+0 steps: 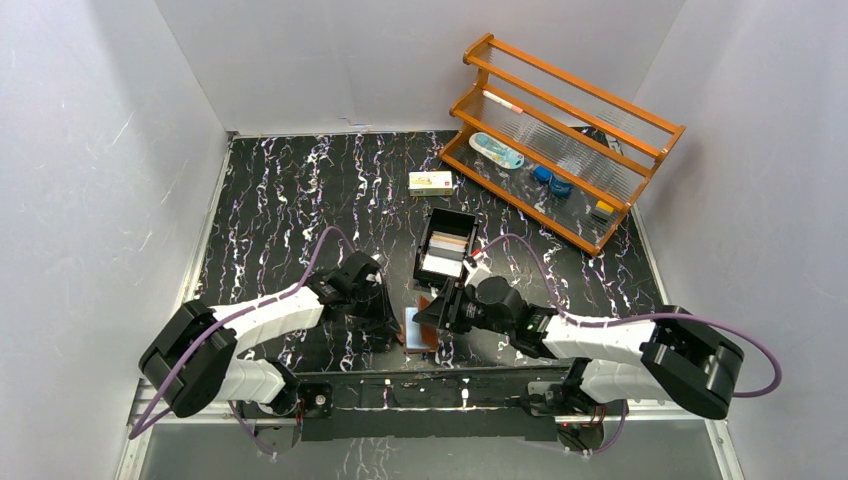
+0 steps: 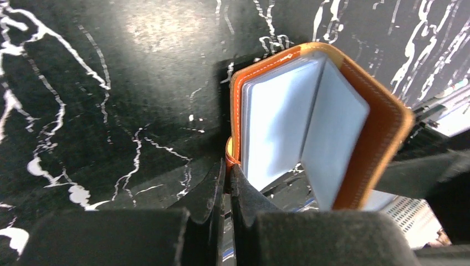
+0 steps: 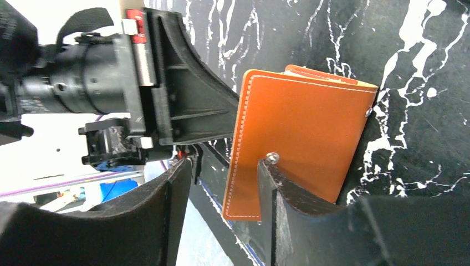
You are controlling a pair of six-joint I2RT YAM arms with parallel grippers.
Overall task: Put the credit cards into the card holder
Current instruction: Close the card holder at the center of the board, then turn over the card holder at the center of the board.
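Left gripper: I read the jaws as closed, pinching the small orange tab on the left edge of the card holder.
Right gripper: the jaws stand wide apart, astride the lower corner of one cover. The snap stud sits just at the tip of one finger.
Card holder, location: at the near edge of the black marbled table, between the two grippers.
Card holder, attitude: open, covers splayed in a V. The inside faces my left wrist camera and the leather back faces the right one. In the top view its long side runs roughly near to far.
Left wrist view: pale clear inner pockets and the orange stitched rim.
Right wrist view only: the plain outer cover with white stitching.
Top view only: credit cards, white and tan, lying in a black tray just beyond the holder. A white-and-yellow carton and a wooden rack stand farther back.
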